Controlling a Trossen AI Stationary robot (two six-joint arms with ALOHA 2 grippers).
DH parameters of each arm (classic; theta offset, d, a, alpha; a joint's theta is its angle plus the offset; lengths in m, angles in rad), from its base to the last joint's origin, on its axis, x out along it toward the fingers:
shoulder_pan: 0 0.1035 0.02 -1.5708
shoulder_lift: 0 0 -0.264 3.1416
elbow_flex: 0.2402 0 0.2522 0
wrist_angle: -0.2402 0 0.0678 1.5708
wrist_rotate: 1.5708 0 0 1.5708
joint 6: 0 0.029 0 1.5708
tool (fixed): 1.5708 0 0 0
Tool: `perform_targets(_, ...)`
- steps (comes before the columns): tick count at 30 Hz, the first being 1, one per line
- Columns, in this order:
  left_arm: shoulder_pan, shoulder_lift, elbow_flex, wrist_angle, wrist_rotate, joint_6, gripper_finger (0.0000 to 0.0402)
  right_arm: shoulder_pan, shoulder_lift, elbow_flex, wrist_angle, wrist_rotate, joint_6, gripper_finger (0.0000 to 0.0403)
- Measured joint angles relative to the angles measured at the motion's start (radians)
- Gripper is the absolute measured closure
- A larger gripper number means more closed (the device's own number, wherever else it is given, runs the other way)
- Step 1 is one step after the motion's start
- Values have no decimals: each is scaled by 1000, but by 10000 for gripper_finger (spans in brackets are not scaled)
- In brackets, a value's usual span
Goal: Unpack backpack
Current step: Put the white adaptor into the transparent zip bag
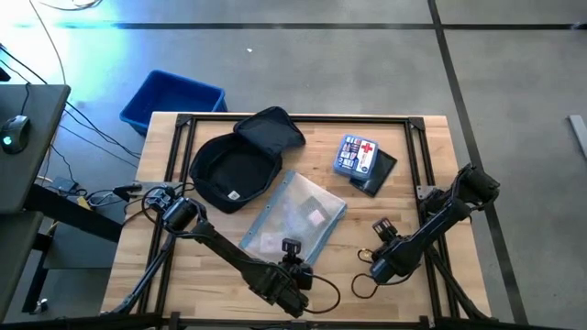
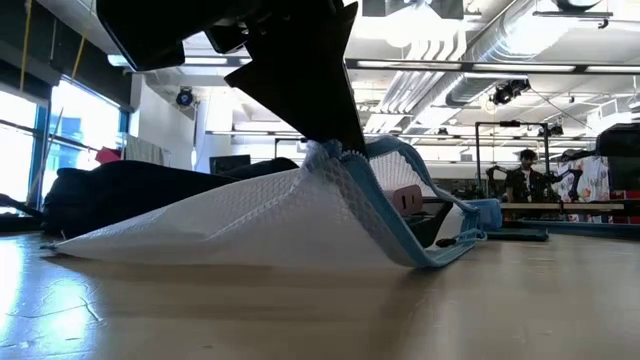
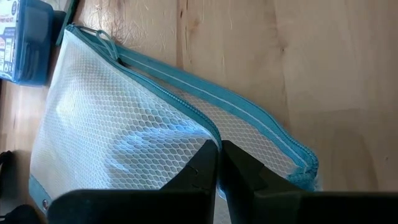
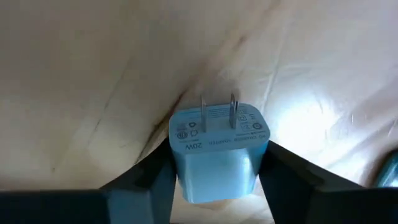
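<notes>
Fingers of the left gripper (image 3: 219,168) pinch the mesh zip pouch (image 1: 293,220) near the table's (image 1: 404,293) front edge; right gripper (image 4: 217,168) fingers clamp a light blue plug charger (image 4: 217,149).

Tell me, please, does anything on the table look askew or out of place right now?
Yes. The mesh pouch is tilted: the left gripper, shut on its zipper edge, lifts that side while the far corner rests on the table. The backpack lies unzipped. The right gripper holds a charger plug.

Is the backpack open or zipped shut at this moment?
Open. In the high view the backpack lies on the table with its flap folded back and the black lining exposed.
</notes>
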Motion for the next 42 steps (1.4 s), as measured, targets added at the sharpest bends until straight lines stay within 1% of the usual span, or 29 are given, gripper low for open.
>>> perform_targets(4,0,0,0,0,0,1,402,-10,2,56,42,0,243,238)
perform_targets(6,-3,0,0,0,-4,9,402,-8,2,87,111,18,299,238)
perform_targets(8,-10,0,0,2,-16,18,402,1,2,114,252,85,299,238)
perform_targets(11,-24,0,0,16,-37,35,402,10,2,131,499,254,236,238)
perform_targets(13,-33,0,0,45,-42,57,402,-4,6,129,618,360,164,238)
perform_targets(15,-41,0,0,74,-64,83,402,-30,17,129,731,424,96,238)
perform_targets(18,-51,0,14,91,-117,103,402,-78,41,129,842,432,11,238)
perform_targets(24,-72,-2,52,100,-147,159,402,-175,79,129,932,457,-69,238)
perform_targets(31,-95,-2,59,103,-152,200,402,-274,135,129,1141,463,-127,237)
perform_targets(33,-94,-2,59,104,-152,190,402,-298,154,128,1193,462,-110,211)
perform_targets(38,-92,-2,59,102,-133,184,402,-335,169,129,1189,449,-73,98)
perform_targets(40,-93,-2,59,97,-118,176,402,-338,159,128,1178,447,-63,68)
perform_targets(42,-95,-2,59,88,-113,176,402,-336,138,128,1177,430,-63,50)
